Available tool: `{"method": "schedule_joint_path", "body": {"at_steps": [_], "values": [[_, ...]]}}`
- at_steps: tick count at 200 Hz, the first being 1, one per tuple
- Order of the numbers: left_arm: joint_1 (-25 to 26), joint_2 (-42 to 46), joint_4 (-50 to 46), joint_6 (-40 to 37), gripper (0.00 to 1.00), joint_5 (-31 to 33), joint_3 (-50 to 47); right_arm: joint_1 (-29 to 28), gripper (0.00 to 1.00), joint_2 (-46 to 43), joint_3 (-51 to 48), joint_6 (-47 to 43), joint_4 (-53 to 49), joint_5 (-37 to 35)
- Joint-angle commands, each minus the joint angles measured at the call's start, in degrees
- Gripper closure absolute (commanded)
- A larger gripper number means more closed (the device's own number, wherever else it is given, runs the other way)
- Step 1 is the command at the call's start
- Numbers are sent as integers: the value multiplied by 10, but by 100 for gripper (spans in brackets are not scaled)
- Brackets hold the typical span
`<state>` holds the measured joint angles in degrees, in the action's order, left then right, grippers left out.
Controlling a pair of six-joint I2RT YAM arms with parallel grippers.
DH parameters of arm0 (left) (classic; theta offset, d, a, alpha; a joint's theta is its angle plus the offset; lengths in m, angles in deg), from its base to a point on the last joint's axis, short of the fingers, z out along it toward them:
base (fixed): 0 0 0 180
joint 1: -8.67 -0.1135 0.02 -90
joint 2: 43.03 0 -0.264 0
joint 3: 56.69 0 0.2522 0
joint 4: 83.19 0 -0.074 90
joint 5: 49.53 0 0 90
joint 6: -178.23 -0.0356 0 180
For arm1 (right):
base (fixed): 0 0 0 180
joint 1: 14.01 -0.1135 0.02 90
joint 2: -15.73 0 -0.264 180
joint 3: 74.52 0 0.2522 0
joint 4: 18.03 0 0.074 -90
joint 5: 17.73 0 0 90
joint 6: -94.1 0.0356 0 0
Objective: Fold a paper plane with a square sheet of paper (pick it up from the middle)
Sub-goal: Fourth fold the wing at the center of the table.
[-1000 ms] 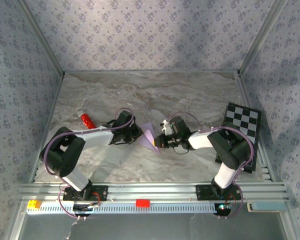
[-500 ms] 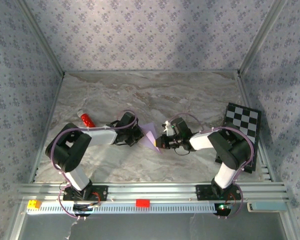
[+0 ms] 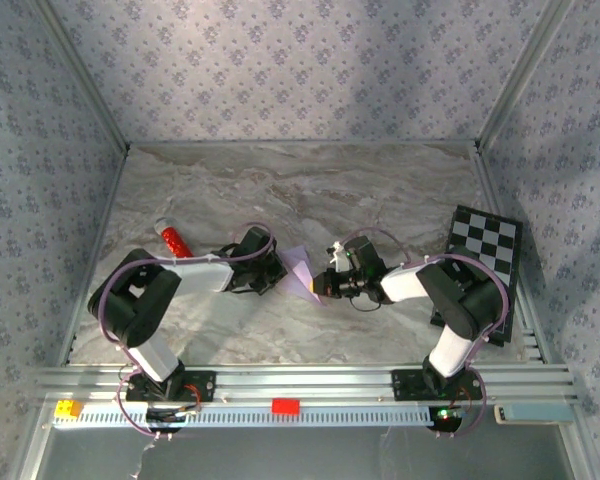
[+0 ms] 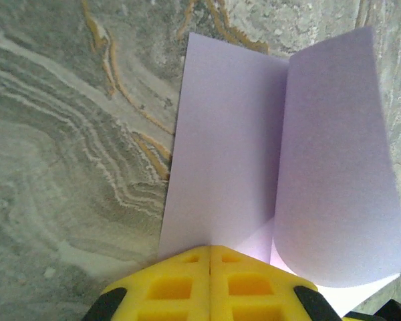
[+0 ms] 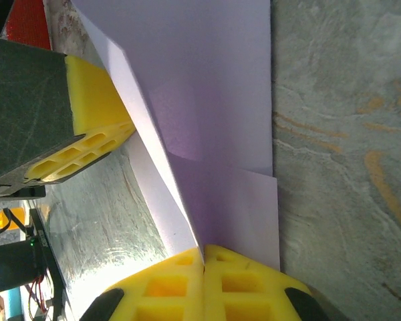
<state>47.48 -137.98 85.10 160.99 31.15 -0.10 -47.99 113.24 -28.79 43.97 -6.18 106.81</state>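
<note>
The pale lilac sheet of paper (image 3: 298,266) is partly folded and held up between the two grippers at the middle of the marble table. My left gripper (image 3: 280,270) pinches its left edge. In the left wrist view the yellow jaws (image 4: 210,249) are pressed together, and the sheet (image 4: 227,154) rises from their tips with one flap curling over on the right. My right gripper (image 3: 321,285) is shut on a crease of the paper (image 5: 207,87). Its jaws (image 5: 204,251) meet on the fold. The left gripper's yellow finger (image 5: 93,107) shows against the sheet's far edge.
A small red cylinder (image 3: 173,240) lies on the table behind the left arm. A black-and-white checkered board (image 3: 488,250) lies at the right edge. Patterned walls enclose the table on three sides, and metal rails run along the near edge.
The left gripper has closed on the sheet's left edge, and the left arm has shifted slightly right. The paper between the grippers looks much the same. The right gripper stays shut on the paper.
</note>
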Motion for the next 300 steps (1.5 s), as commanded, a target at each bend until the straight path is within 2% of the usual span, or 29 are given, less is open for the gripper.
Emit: {"method": "schedule_joint_path", "body": {"at_steps": [1, 65, 138, 162, 218, 300], "values": [[4, 17, -44, 11, 94, 27, -11, 5, 100, 1, -14, 17, 0, -13], [5, 11, -43, 0, 93, 24, -7, 8, 100, 20, -3, 25, 2, 5], [4, 45, -31, -70, 87, 10, 38, 13, 100, 45, 4, 51, 7, 31], [7, 46, 25, -65, 89, -18, 32, 15, 100, 46, 6, 55, 0, 30], [16, -1, 91, -42, 91, -51, 45, 25, 100, 48, 3, 60, -8, 28], [21, -44, 134, -20, 91, -58, 42, 29, 100, 52, -4, 63, -12, 19]]}}
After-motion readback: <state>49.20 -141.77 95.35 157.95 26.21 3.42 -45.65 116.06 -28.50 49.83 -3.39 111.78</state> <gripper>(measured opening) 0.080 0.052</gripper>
